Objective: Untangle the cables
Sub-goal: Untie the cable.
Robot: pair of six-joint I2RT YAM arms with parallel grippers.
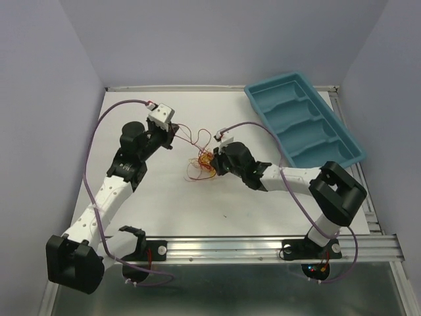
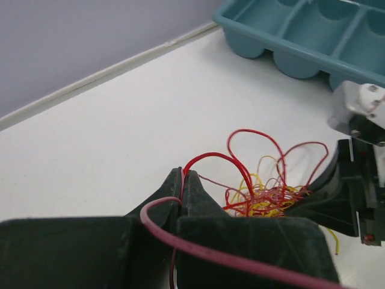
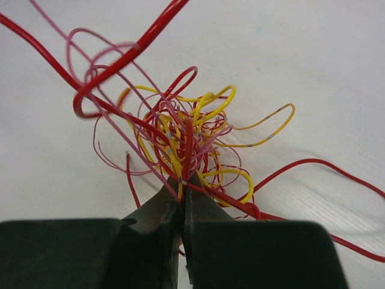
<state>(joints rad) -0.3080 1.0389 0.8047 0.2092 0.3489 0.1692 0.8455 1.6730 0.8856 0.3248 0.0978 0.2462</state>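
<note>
White tabletop (image 1: 164,210) under pale walls carries a teal plastic compartment tray (image 2: 258,42) at its far right corner. The left gripper (image 2: 183,176) is clenched on one red strand. The right gripper (image 3: 183,180) is clamped into the heart of the thin red, yellow and pink wire cables (image 1: 205,161), tangled near the table's middle. My worry is that the right jaws seem to pinch several strands together, so pulling apart may cinch the knot tighter, or let the thin red strand slip free.

The cables (image 3: 187,147) look glossy plastic-coated, the table (image 1: 164,204) smooth matt, the tray (image 1: 302,118) moulded plastic.
</note>
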